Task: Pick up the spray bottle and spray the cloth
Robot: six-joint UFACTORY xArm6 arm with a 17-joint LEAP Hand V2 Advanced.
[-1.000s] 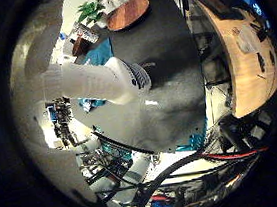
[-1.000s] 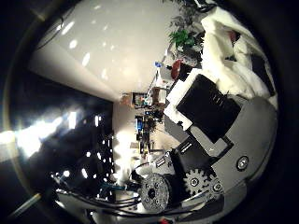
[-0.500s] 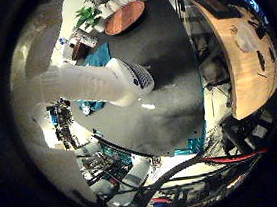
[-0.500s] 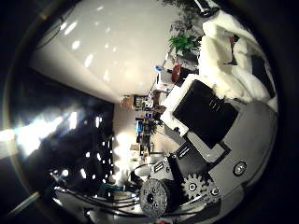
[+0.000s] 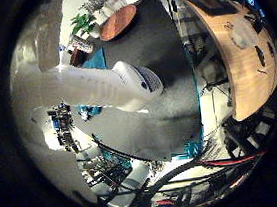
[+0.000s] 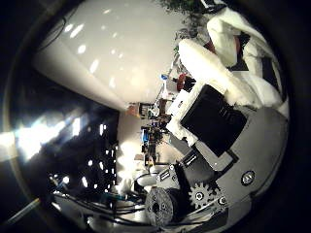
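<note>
Robot hand (image 6: 228, 121) seems curled round the white spray bottle (image 5: 101, 87), lifted; next, find the unseen cloth, aim, squeeze.

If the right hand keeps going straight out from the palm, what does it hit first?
Probably the white spray bottle: it lies right across the palm's view, close. Behind it is the dark mat. Depth is unclear.

dim room | glare patches thumb side | edges black, warped | soft focus
</note>
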